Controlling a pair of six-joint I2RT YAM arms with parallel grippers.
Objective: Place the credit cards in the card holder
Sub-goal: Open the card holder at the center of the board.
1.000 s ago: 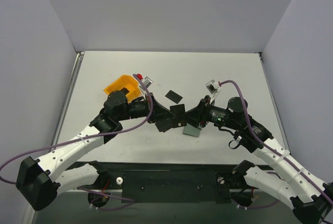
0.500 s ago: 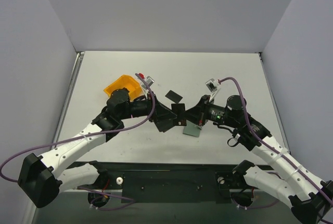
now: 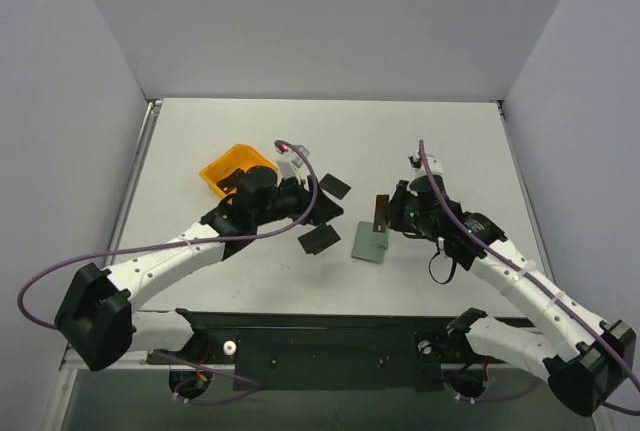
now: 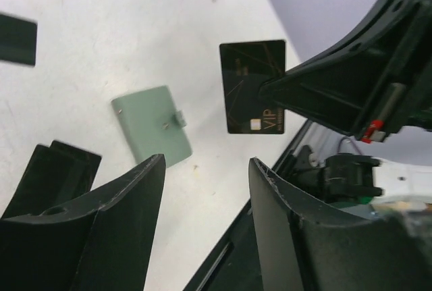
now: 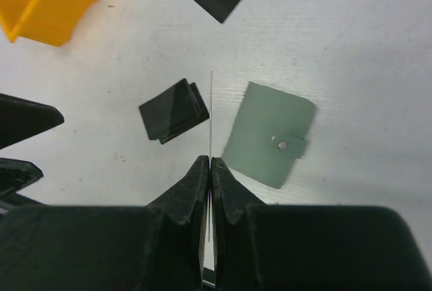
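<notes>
the right gripper [image 5: 206, 164] is pinched tight on one black credit card [image 4: 254, 87], gripping it at the middle of one long edge so that it stands off the worktop [image 3: 440, 141] on its thin edge; from the right wrist it shows only as a fine pale line running out from between the closed fingertips [image 5: 197, 169]. from the left wrist its face is plain, dark with thin gold lines and "vip" lettering near one short end. the card holder [image 3: 370, 244] lies flat and closed, snap tab up, toward the middle of the worktop's near edge, a little to the right of centre. the held card is above the far right corner of it and apart from it, and a small stack of black cards [image 3: 320, 239] lies flat nearer the left. how high the held card sits above the surface cannot be told. the left gripper [image 4: 202, 163] stands wide with nothing between its fingers [image 4: 131, 200], hanging just beside the stack on the far-left side of it. one more loose black card [image 3: 335, 187] lies flat near the centre of the worktop, farther from the near edge than the stack. an orange bin [image 3: 228, 165] sits toward the left edge, about midway along it, well apart from the card holder.
</notes>
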